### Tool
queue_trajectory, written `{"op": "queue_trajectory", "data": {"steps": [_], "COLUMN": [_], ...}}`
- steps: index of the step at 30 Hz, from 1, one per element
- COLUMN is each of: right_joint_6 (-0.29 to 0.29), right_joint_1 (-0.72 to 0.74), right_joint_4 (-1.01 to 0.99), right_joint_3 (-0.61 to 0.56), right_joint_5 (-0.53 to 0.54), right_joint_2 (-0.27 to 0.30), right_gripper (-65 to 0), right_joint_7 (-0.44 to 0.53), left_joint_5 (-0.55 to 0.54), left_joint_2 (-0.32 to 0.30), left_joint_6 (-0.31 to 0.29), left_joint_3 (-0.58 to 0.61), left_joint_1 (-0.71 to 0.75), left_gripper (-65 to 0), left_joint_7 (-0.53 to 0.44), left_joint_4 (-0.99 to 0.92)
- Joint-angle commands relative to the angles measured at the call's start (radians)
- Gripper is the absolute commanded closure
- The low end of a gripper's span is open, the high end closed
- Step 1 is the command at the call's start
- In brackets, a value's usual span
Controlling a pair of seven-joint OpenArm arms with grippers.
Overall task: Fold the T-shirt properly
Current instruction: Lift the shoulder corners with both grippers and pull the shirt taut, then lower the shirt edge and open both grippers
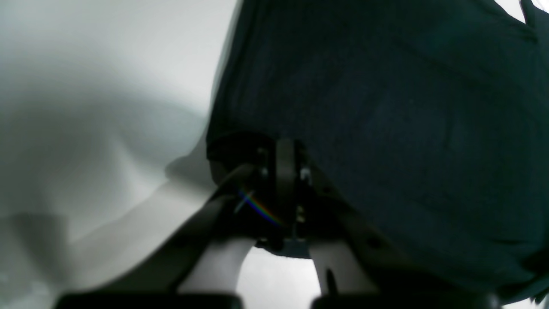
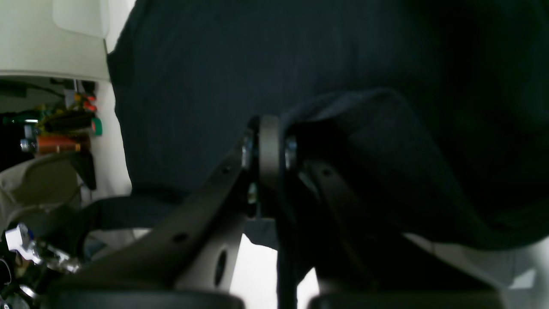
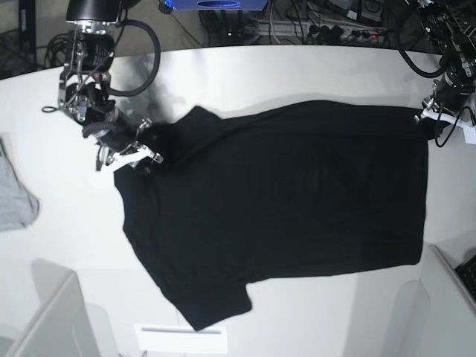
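T-shirt (image 3: 282, 208): large, black, plain side up, spread across the middle of the tabletop (image 3: 245, 71) with its far side held up by both tools, collar end toward the base view's left edge, hem toward its right edge.
Sleeves: one short sleeve (image 3: 212, 301) lying flat toward the near edge; the other, toward the far edge, bunched up at the right tool.
Cloth condition: mostly smooth; shallow wrinkles across the body; hem corner at far right lifted.
Right tool (image 3: 137, 152): clenched on the T-shirt at the far shoulder and sleeve area, base view's left side; in the right wrist view (image 2: 268, 146) jaws pressed together with a fold of black cloth draped over one finger.
Left tool (image 3: 435, 111): clenched on the T-shirt at the far hem corner, near the tabletop's right edge in the base view; in the left wrist view (image 1: 285, 159) jaws together at the cloth's edge, dark fabric (image 1: 386, 128) filling the right of the picture.
Tabletop: white, rounded far edge; bare surface visible all round the garment.
Grey garment (image 3: 15, 201): light grey, crumpled, at the tabletop's left edge, well apart from the T-shirt.
White boxes (image 3: 44, 320): at the near corners, partly cut off by the picture.
Cables (image 3: 320, 22): dark clutter beyond the far edge.
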Motion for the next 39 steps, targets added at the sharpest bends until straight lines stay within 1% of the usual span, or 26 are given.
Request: {"op": "queue_trajectory", "data": {"steps": [1, 6, 8, 16, 24, 29, 31, 39], "right_joint_6": [0.012, 0.012, 0.012, 0.012, 0.012, 0.012, 0.013, 0.013], "right_joint_1": [0.025, 0.094, 0.119, 0.189, 0.252, 0.292, 0.3, 0.347], "right_joint_4": [0.01, -0.047, -0.078, -0.182, -0.263, -0.312, -0.32, -0.346], "right_joint_3": [0.0, 0.0, 0.0, -0.003, -0.003, -0.005, -0.005, -0.005], "right_joint_5": [0.016, 0.016, 0.016, 0.016, 0.016, 0.016, 0.016, 0.014], "right_joint_2": [0.007, 0.007, 0.007, 0.007, 0.001, 0.001, 0.001, 0.002], "right_gripper": [0.0, 0.0, 0.0, 0.0, 0.0, 0.0, 0.0, 0.0], "right_joint_7": [0.016, 0.016, 0.014, 0.017, 0.019, 0.019, 0.019, 0.019], "left_joint_5": [0.007, 0.149, 0.171, 0.175, 0.178, 0.287, 0.312, 0.327], "left_joint_2": [-0.019, -0.013, -0.012, -0.021, -0.044, -0.039, -0.039, -0.044], "left_joint_6": [-0.001, -0.001, -0.001, -0.001, -0.001, -0.001, -0.001, -0.001], "left_joint_3": [-0.007, 0.003, 0.003, 0.005, 0.095, 0.098, 0.1, 0.102], "left_joint_1": [-0.005, -0.08, -0.108, -0.16, -0.203, -0.252, -0.266, -0.332], "left_gripper": [0.0, 0.0, 0.0, 0.0, 0.0, 0.0, 0.0, 0.0], "left_joint_7": [-0.018, -0.012, -0.012, -0.01, -0.012, -0.012, -0.012, 0.001], "left_joint_4": [0.014, 0.002, -0.018, -0.098, -0.124, -0.154, -0.165, -0.167]}}
